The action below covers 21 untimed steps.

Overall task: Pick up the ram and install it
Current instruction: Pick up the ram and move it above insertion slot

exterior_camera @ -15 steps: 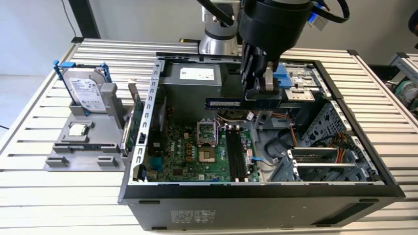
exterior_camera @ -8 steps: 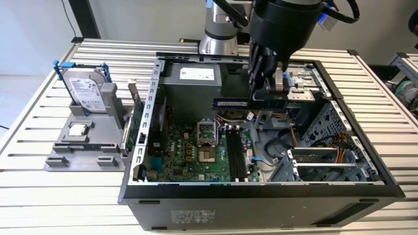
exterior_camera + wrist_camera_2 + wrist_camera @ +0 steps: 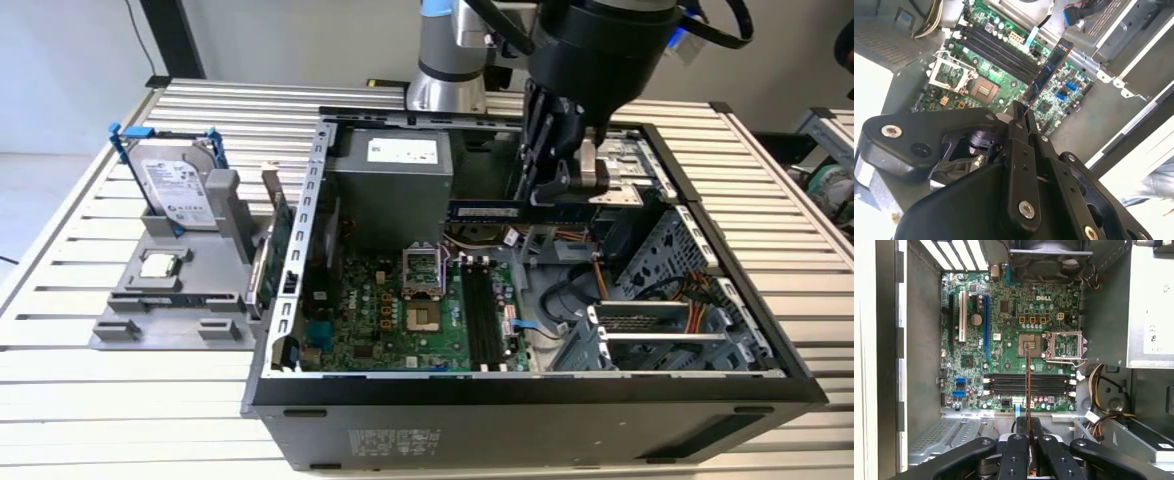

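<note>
The hand (image 3: 583,195) is clamping the ram (image 3: 501,210) between its fingers (image 3: 1016,131), pinching the stick nearer one end, so that most of its length is reaching out toward the exterior view's left. The ram is hanging level in the air inside the open top of the computer case (image 3: 534,405), well above the motherboard (image 3: 380,325) and not touching it. The arm (image 3: 447,70) is coming down from the far side of the case.

In the second wrist view the ram (image 3: 1046,75) is sticking out past the hand (image 3: 1021,112) as a dark strip with a reddish edge. In the first wrist view the ram (image 3: 1027,385) is showing edge-on as a thin line rising from the hand (image 3: 1029,432). There it is crossing the dark memory slots (image 3: 1029,384) at a right angle (so its length is lying across them, not along them).

In the exterior view those memory slots (image 3: 483,315) are lying below the ram and nearer the camera, just beside the processor socket (image 3: 424,268), whose lid is standing open. The power supply (image 3: 394,170) is sitting at the far end of the case.

Outside the case, toward the exterior view's left, a grey holder (image 3: 127,315) is resting on the slatted tabletop (image 3: 80,400). It is carrying an upright hard drive (image 3: 180,185) with blue rails and a small square processor chip (image 3: 160,265).
</note>
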Available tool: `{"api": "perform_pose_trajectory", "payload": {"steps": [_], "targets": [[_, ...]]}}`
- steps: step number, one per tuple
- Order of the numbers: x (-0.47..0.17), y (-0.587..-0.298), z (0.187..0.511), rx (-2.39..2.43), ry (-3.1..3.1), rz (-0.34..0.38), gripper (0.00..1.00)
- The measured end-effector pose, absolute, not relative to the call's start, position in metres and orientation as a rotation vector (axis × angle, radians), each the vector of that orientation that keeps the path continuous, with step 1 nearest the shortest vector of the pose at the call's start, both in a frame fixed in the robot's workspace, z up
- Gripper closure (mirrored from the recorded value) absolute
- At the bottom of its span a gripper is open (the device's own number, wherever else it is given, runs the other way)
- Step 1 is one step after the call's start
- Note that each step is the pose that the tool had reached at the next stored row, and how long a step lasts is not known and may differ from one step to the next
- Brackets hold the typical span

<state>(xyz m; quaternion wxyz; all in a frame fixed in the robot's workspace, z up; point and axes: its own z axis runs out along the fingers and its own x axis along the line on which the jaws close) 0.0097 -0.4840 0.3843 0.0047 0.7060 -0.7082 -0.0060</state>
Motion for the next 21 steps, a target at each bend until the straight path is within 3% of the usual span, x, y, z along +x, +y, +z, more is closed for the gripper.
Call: {"api": "perform_pose_trajectory", "payload": {"steps": [21], "targets": [[0.034, -0.482, 0.384, 2.209, -2.216, -0.014, 1.0]]}}
